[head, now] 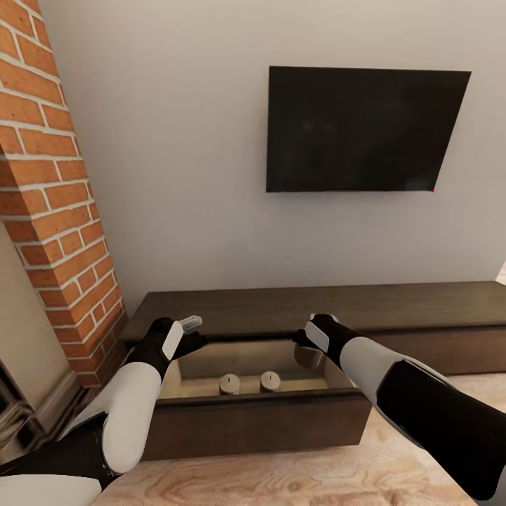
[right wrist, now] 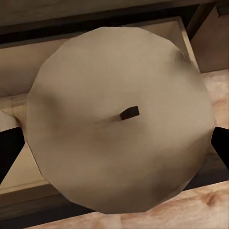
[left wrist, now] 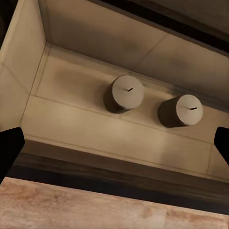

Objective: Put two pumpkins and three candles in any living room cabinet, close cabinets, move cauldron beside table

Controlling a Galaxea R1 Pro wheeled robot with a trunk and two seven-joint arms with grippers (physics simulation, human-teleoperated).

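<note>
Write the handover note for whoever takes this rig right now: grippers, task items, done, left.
Left gripper: open, empty, over the left end of the open drawer.
Right gripper: shut on third candle, held over the drawer's right end.
Two candles stand upright in the drawer of the cabinet, side by side, apart.
Done: two candles stowed.
Left: release the third candle into the drawer, stow both pumpkins, shut the drawer, set the cauldron beside the table.
</note>
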